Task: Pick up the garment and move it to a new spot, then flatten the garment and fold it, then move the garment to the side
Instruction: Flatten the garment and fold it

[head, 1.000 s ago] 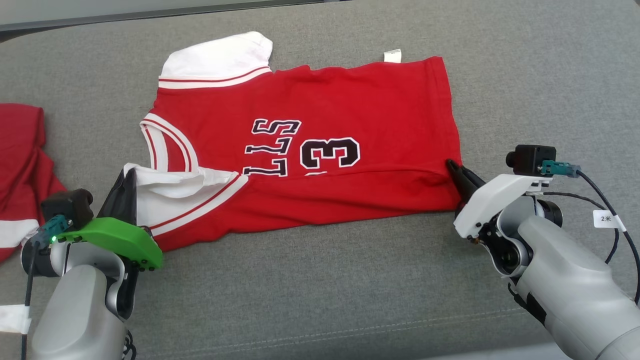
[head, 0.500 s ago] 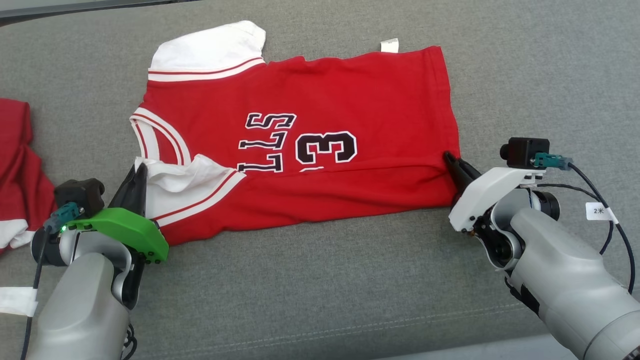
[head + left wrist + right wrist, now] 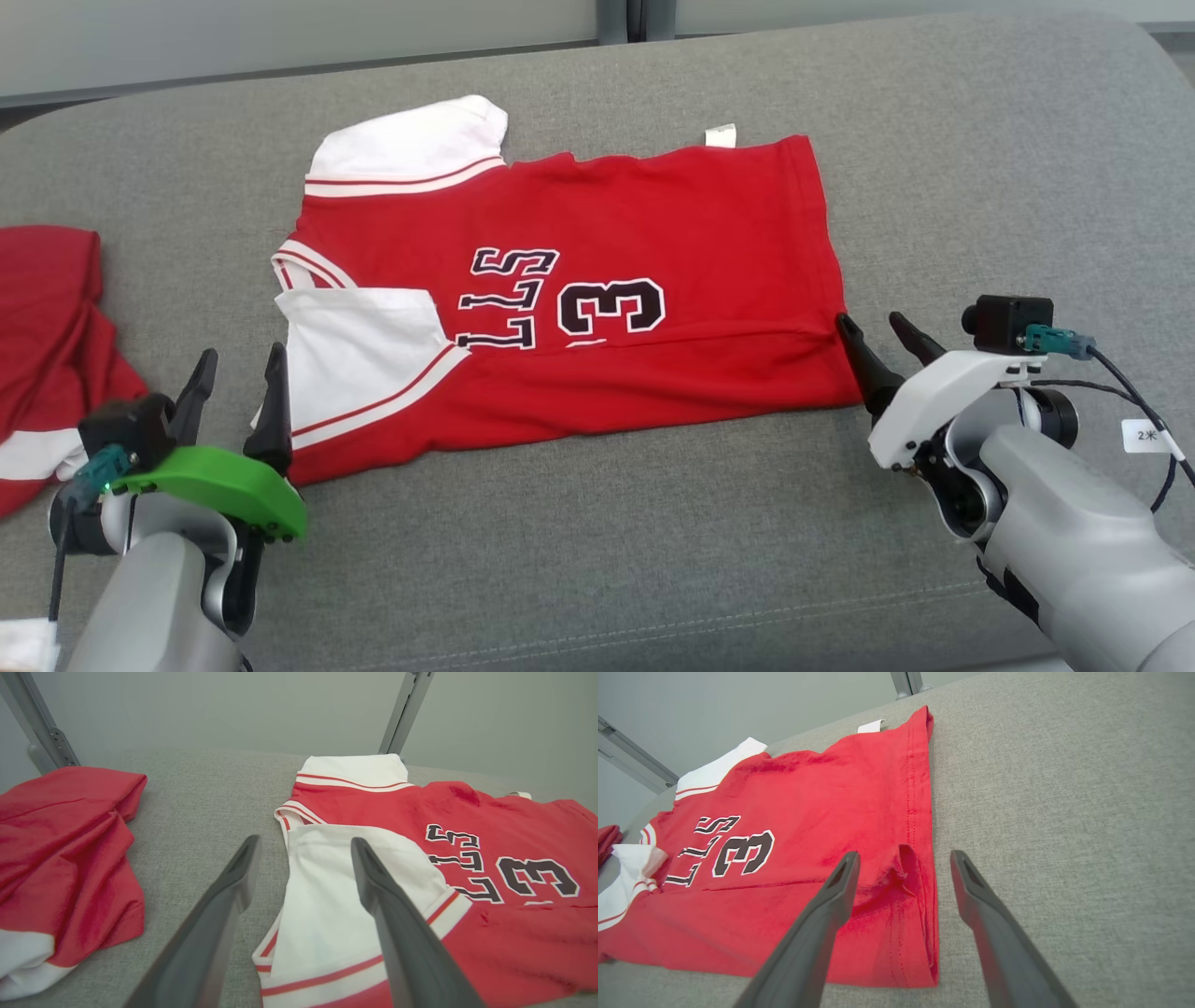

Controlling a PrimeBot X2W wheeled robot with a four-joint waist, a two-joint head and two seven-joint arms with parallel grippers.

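Note:
The garment (image 3: 597,280) is a red jersey with white sleeves and the number 3, lying flat on the grey cushion with its near long edge folded over. My left gripper (image 3: 238,369) stands open just left of the folded white sleeve (image 3: 336,896), holding nothing. In the left wrist view my left gripper (image 3: 303,844) hangs over the sleeve's left edge. My right gripper (image 3: 878,327) is open at the garment's right hem, empty. The right wrist view shows my right gripper (image 3: 903,856) straddling the puckered hem corner (image 3: 908,868) of the garment (image 3: 794,858).
A second red and white garment (image 3: 47,336) lies crumpled at the cushion's left edge, also seen as a red heap (image 3: 65,854) in the left wrist view. Bare grey cushion (image 3: 980,187) stretches to the right and toward me. A pale wall and metal posts (image 3: 404,711) stand behind.
Both grippers have opened and let go: the left released the white sleeve, the right released the hem. The sleeve now lies flat. The head camera has also shifted.

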